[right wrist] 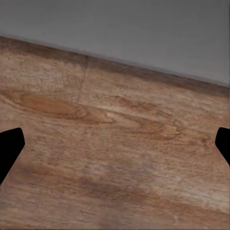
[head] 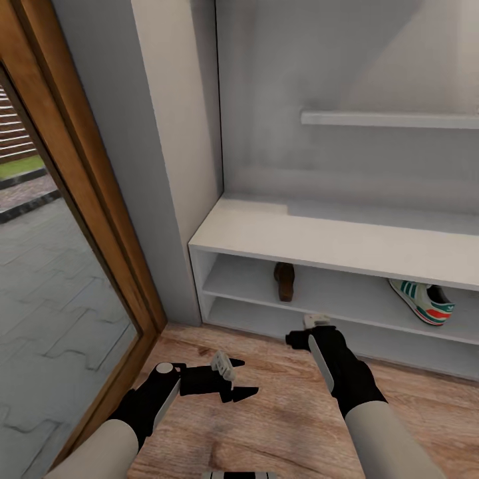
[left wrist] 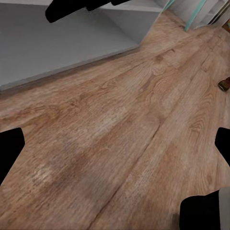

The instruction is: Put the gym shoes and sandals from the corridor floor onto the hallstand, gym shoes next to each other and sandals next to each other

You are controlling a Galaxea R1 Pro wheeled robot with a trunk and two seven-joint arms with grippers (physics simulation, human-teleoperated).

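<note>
Two shoes already sit on the shoe rack [head: 279, 229] in the corridor, both on its upper open shelf: one brown sandal [head: 285, 281] toward the shelf's left end, its long axis running front to back, and one gym shoe [head: 423, 301] toward the right end, lying slantwise with its orange heel to the right. The rack's flat top is bare.

Both arms hover low over the wood floor [head: 279, 412] in front of the rack. The left end effector [head: 234, 380] points toward the right, fingers spread apart with nothing between them. The right end effector [head: 318, 322] reaches toward the rack's lower front edge; its wrist view shows dark fingertips at the picture's two sides, apart, with bare planks and the rack's pale base between.

At the edge of the left wrist view, a small dark-brown object [left wrist: 224, 85], too cropped to identify, lies on the floor away from the rack. If it is the second sandal, the right arm looks the likelier to fetch it. The second gym shoe's position cannot be told.
</note>
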